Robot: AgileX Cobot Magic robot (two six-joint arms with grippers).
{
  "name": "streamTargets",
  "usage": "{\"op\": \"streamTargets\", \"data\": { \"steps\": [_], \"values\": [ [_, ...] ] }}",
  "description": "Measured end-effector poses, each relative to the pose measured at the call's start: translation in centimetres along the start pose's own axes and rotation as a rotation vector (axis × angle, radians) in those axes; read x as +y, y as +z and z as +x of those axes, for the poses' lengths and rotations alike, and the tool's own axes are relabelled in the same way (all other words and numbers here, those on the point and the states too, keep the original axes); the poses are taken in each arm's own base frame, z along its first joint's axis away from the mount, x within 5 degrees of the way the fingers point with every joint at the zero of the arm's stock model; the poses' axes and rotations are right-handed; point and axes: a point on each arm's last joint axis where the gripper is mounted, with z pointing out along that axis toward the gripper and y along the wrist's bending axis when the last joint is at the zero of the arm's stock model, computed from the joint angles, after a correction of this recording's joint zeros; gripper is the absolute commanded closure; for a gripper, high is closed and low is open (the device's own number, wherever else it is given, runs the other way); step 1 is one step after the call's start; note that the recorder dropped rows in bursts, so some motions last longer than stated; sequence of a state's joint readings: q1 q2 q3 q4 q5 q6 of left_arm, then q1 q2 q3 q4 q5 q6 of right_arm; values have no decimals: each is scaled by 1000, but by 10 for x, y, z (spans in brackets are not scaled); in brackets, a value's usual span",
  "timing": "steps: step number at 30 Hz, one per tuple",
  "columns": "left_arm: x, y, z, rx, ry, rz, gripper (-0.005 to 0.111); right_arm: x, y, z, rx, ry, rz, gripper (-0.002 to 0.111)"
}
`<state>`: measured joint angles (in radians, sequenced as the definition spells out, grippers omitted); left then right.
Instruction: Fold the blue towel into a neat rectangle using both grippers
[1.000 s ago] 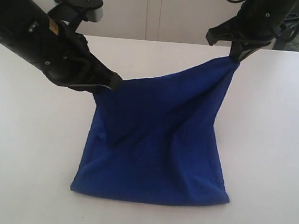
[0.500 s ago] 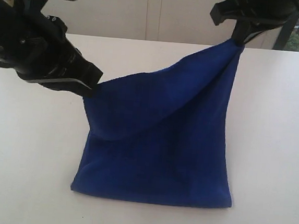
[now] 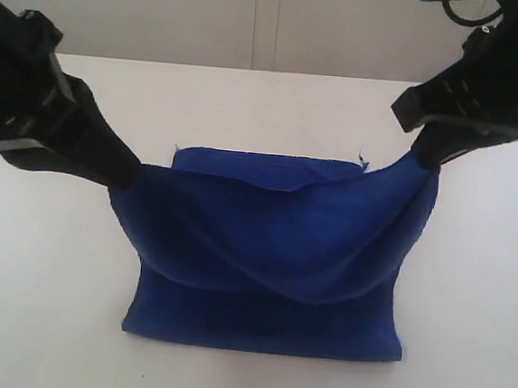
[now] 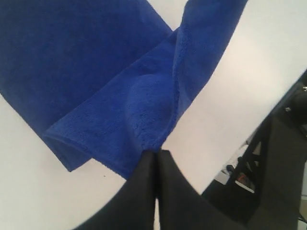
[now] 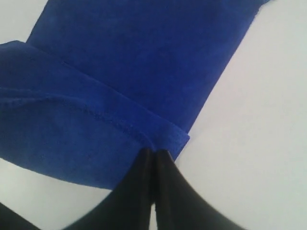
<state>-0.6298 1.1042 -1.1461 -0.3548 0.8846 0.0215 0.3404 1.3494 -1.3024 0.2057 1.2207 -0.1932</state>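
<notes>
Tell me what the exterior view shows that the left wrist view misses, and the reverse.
Exterior only: the whole towel sagging between both claws over its flat lower layer, the right claw pinching one corner, and a thread loop at the far edge. Left wrist only: a close look at the left claw, tips pressed shut on the cloth, and dark equipment beyond the table edge. Both: towel, left claw, white table.

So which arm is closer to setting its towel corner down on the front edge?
Neither, clearly. Both are shut on corners of the towel, and the left gripper holds its corner at about the same height as the right gripper.
</notes>
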Motion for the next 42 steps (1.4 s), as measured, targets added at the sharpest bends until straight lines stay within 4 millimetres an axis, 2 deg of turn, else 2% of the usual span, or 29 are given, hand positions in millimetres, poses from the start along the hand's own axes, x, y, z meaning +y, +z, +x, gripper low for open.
{"op": "streamTargets", "data": {
  "steps": [10, 19, 29, 36, 40, 42],
  "values": [
    [-19, -25, 18, 25, 26, 108, 107, 18, -35, 39, -103, -21, -63, 108],
    [-30, -46, 31, -6, 48, 155, 107, 31, -63, 60, -212, -37, -104, 108],
    [-18, -27, 37, 2, 20, 108, 107, 32, -54, 67, -177, -26, -126, 108],
    [-24, -36, 41, -41, 19, 129, 107, 41, -79, 85, -278, -48, -134, 108],
    [-23, -35, 41, -36, 12, 126, 107, 41, -80, 86, -283, -49, -134, 108],
    [-18, -28, 37, -26, 9, 98, 107, 39, -72, 80, -251, -41, -134, 108]
  ]
}}
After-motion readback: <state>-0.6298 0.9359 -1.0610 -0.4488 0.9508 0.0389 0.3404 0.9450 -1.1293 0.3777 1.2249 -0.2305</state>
